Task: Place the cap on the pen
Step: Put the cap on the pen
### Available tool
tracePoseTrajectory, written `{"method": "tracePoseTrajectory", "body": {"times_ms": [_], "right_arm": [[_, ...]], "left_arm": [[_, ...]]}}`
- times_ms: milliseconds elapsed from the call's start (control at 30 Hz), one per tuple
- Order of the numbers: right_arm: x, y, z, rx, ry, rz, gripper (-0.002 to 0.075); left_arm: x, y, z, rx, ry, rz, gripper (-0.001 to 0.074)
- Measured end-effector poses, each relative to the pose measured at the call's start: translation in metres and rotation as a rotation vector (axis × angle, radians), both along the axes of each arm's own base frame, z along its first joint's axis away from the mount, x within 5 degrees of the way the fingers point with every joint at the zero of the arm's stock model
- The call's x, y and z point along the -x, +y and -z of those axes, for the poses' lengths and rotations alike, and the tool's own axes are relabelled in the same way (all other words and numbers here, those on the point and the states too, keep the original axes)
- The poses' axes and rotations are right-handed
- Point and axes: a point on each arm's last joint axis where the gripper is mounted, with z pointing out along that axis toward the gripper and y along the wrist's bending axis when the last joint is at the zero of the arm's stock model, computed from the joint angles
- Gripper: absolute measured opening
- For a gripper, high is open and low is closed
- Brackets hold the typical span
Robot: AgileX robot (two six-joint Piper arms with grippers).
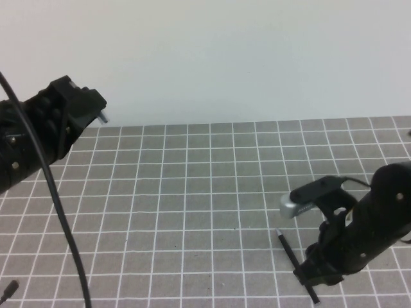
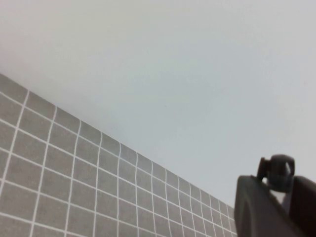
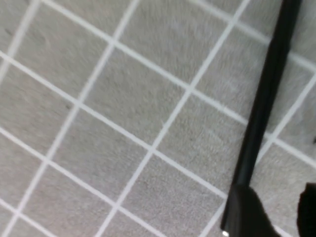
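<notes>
Slim black pen (image 1: pixel 290 251) on matte grid mat (image 1: pixel 192 192), right pincer (image 1: pixel 319 269) over it, grip unclear, left pincer (image 1: pixel 96 109) raised, holding a small dark piece.

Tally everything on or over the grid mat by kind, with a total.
Pens: 1, the thin black pen lying on the grid mat near the right.
Grippers: 2, the left gripper raised over the far left, the right gripper low over the pen.
Small dark pieces: 2, an unidentified piece at the near left edge, one held in the left gripper.
Total: 5
</notes>
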Motion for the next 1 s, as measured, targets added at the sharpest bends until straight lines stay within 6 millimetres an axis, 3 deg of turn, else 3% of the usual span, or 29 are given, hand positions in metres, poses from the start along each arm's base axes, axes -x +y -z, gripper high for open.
{"method": "tracePoseTrajectory", "body": {"times_ms": [233, 667, 800, 867, 1000], "right_arm": [[-0.008, 0.004, 0.021, 0.010, 0.011, 0.011, 0.0237], [-0.009, 0.012, 0.037, 0.064, 0.005, -0.058, 0.0234], [-0.007, 0.016, 0.039, 0.089, 0.001, -0.099, 0.0162], [-0.006, 0.016, 0.039, 0.100, -0.003, -0.112, 0.0086], [-0.007, 0.017, 0.035, 0.126, 0.007, -0.135, 0.0061]], "left_arm": [[0.000, 0.000, 0.000, 0.004, 0.002, -0.005, 0.0076], [-0.001, 0.002, 0.000, 0.014, 0.013, -0.032, 0.0076], [-0.001, 0.002, 0.000, 0.006, 0.009, -0.031, 0.0076], [0.000, 0.001, 0.000, -0.017, -0.009, -0.003, 0.0076], [0.004, -0.007, -0.002, -0.015, -0.031, 0.087, 0.0076]]}}
